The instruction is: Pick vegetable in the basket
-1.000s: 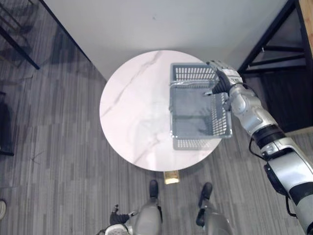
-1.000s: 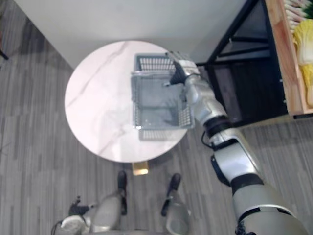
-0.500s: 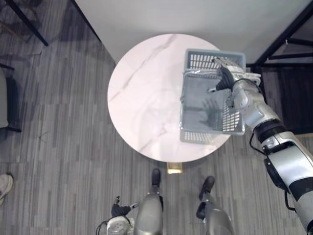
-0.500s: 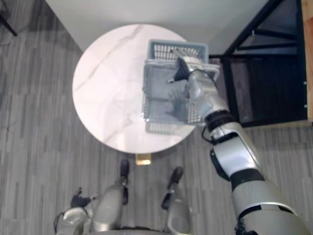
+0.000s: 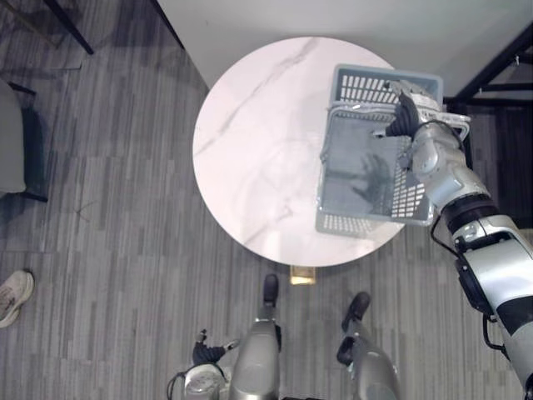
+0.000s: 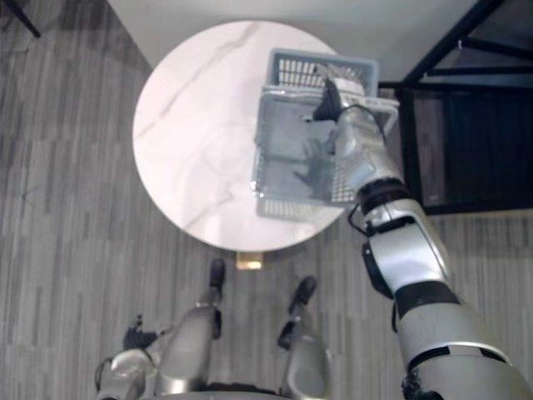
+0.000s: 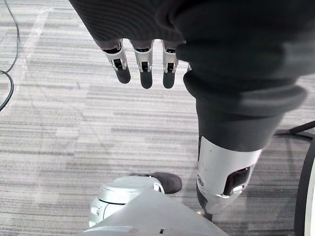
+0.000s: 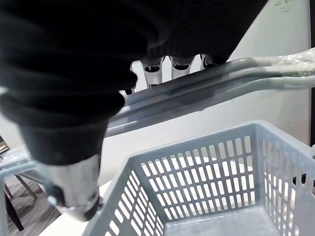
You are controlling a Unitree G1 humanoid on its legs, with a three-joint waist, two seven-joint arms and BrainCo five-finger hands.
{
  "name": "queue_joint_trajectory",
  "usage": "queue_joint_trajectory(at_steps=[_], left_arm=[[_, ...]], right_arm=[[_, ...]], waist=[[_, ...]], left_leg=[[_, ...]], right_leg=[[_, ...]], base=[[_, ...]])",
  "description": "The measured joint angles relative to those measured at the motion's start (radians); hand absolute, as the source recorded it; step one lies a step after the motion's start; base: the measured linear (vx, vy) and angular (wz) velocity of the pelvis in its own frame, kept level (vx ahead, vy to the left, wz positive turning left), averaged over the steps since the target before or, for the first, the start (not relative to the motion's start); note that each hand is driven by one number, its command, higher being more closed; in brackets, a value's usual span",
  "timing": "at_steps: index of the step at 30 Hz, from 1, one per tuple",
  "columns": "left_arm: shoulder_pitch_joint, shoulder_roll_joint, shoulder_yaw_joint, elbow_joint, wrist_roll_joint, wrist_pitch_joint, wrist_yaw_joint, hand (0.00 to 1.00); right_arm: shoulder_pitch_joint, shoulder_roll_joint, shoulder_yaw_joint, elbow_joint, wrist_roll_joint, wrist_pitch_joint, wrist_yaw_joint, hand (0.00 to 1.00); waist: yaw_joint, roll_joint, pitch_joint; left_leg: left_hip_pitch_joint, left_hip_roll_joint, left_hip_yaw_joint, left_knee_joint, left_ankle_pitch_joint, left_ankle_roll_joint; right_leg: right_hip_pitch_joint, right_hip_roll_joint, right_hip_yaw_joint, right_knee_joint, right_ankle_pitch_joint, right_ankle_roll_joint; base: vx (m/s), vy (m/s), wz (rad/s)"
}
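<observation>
A grey plastic basket (image 5: 358, 223) with slotted walls is at the right edge of the round white marble table (image 5: 258, 142), tilted and reaching a little past the rim. No vegetable shows inside it. My right hand (image 5: 410, 117) is over its far end, fingers (image 8: 152, 69) still spread at the metal handle (image 8: 206, 83) and only starting to close. The basket's far wall (image 8: 197, 167) shows just below that handle. My left hand (image 7: 142, 64) hangs low beside the body, fingers straight and holding nothing.
A black metal shelf frame (image 5: 500, 67) stands just right of the table, close to the basket. A white wall (image 5: 333, 17) runs behind. A dark chair (image 5: 12, 142) and a person's shoe (image 5: 12, 296) are at the far left on the grey floor.
The whole picture has shifted, so the camera has moved. My right hand has come down to the handle and is only starting to close, and the basket has stayed in the same place on the table.
</observation>
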Motion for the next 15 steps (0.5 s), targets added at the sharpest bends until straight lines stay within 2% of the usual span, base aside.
queue_joint_trajectory(at_steps=[15], left_arm=[[-0.003,0.011,-0.034,-0.028,0.004,0.003,0.004,0.00]], right_arm=[[0.020,-0.003,0.023,-0.001,-0.040,0.016,0.004,1.00]], waist=[[0.005,0.003,0.002]], left_leg=[[0.016,0.002,0.011,-0.004,0.003,0.000]], right_leg=[[0.005,0.001,0.015,0.000,0.000,0.000]], base=[[0.01,0.001,-0.02]])
